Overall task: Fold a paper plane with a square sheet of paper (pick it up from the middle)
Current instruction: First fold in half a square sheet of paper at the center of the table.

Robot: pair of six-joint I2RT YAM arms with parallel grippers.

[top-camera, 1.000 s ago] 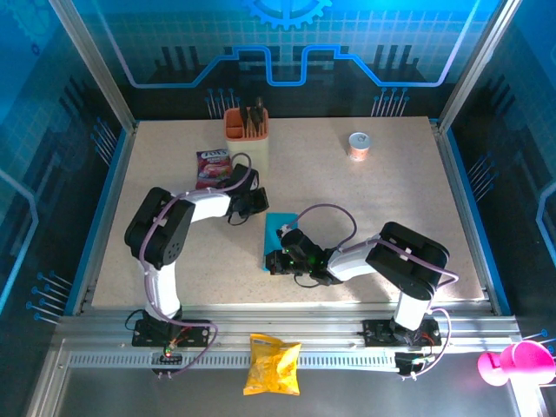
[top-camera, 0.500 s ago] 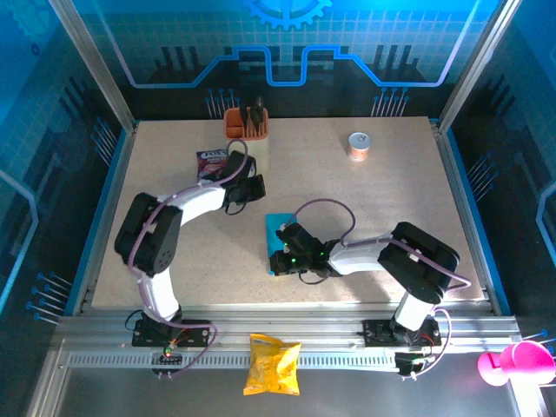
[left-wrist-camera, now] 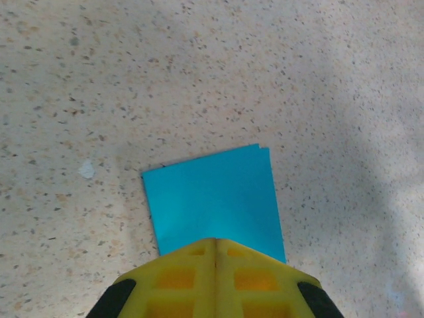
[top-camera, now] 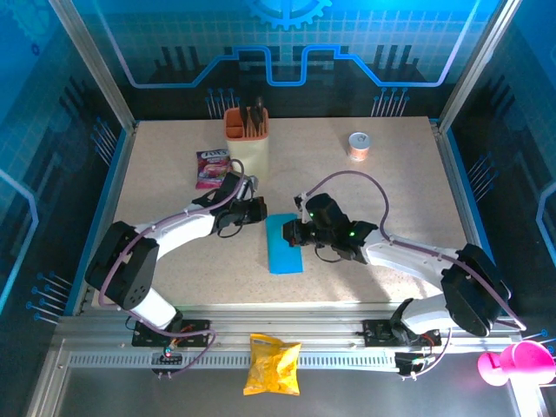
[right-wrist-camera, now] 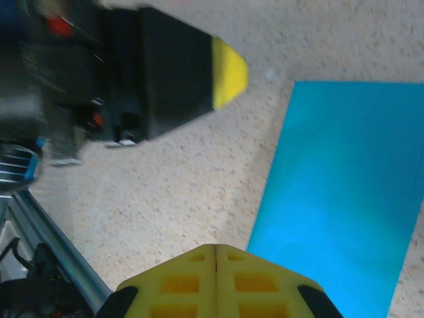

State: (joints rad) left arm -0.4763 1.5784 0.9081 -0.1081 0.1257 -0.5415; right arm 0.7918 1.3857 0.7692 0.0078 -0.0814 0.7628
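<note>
Cyan-blue paper (top-camera: 286,244) lies flat on the bench (top-camera: 400,191) between the two arms, apparently already folded to a narrow rectangle. The left end effector (top-camera: 261,211), clenched and empty, is near its far left corner. The right end effector (top-camera: 292,233), also clenched and empty, is at its far right edge. For a sharp crease, one should pin the paper while the other presses slowly along the fold.

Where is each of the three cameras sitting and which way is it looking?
Top external: above and behind the bases, looking down at the table; both arms, left gripper and right gripper flanking the blue paper.
Left wrist: on the left wrist, looking down past its shut yellow fingers at the blue paper.
Right wrist: on the right wrist, looking past its shut fingers at the blue paper and the left gripper.
Shared: all three see the blue paper.
</note>
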